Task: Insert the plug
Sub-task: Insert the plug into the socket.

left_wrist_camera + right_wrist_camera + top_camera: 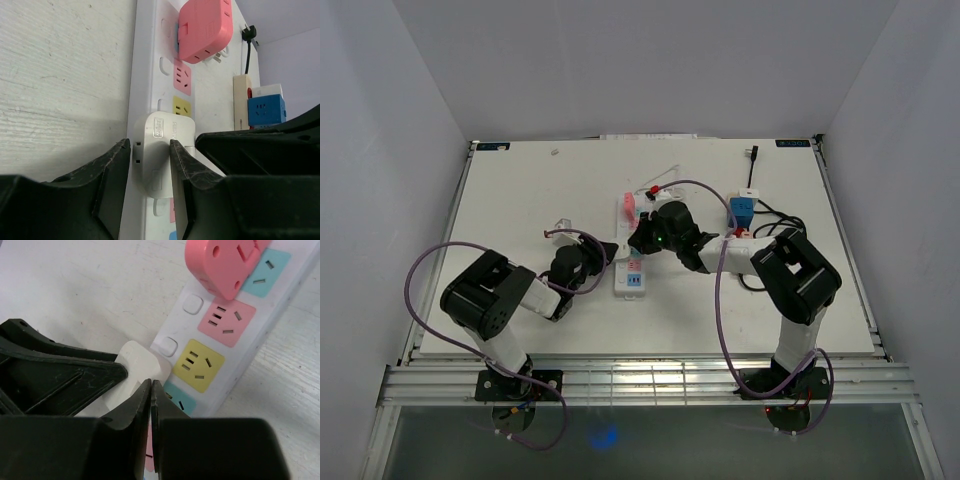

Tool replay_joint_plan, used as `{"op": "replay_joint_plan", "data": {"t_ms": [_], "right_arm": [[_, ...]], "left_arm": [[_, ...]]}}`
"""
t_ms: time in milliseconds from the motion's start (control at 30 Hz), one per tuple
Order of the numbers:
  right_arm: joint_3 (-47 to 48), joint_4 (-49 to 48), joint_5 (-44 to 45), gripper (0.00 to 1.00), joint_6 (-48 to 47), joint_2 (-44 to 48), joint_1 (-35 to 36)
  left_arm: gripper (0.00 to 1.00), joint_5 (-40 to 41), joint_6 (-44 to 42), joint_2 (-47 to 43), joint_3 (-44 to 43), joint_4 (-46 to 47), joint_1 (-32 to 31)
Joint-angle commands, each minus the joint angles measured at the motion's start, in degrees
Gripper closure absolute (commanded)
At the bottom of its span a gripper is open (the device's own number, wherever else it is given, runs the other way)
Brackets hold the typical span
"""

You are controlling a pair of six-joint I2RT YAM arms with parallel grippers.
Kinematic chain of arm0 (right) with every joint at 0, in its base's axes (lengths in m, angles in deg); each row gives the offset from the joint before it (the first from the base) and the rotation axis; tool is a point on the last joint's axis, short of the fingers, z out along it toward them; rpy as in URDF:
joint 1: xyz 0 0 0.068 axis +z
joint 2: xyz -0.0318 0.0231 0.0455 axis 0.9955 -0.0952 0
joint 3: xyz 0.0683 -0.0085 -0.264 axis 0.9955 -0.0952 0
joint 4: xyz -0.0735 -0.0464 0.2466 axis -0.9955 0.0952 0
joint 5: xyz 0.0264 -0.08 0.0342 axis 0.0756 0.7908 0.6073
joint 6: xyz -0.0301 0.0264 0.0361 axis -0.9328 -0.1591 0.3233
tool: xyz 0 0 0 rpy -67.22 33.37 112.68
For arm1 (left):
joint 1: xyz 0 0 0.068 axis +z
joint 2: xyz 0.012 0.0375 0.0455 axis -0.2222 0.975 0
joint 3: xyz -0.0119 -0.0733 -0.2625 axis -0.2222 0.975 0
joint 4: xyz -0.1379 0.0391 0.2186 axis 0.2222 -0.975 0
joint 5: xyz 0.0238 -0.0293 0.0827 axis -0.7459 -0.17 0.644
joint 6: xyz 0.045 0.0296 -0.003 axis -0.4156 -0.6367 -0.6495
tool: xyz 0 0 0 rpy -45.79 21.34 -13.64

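Shows white plug [161,145] resting on power strip [147,60] just beside yellow socket [182,107], hugged both sides by left gripper [149,150], firmness of grip impossible to tell, right gripper [151,390] clenched empty alongside, probably steadying things for insertion.
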Motion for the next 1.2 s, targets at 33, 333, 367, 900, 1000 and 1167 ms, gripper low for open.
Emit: {"op": "replay_joint_plan", "data": {"t_ms": [33, 333, 367, 900, 1000, 1167], "right_arm": [[-1.40, -1.33, -0.68, 0.92, 0.68, 0.18, -0.42], [-3.34, 2.43, 3.00, 0.61, -0.37, 7.20, -0.51], [-4.12, 3.23, 3.89, 0.60, -0.55, 7.99, -0.51], [-11.42, 4.57, 1.81, 0.30, 0.15, 11.43, -5.69], [-11.77, 2.89, -2.06, 0.28, 0.59, 9.76, -6.57], [-12.05, -4.32, -10.86, 0.04, 2.61, 7.13, -7.89]], "left_arm": [[0.53, 1.51, -3.75, -1.99, 0.28, -14.13, -2.63], [0.54, 2.13, -4.19, -2.09, -1.74, -15.81, -4.73], [0.54, 2.31, -4.19, -2.09, -2.00, -15.98, -4.91], [0.55, 3.19, -3.76, -3.05, -3.32, -17.83, -6.67], [0.54, 3.45, -3.67, -3.67, -3.76, -18.71, -7.20], [0.55, 4.33, -4.02, -4.98, -4.55, -20.82, -7.72]]}}
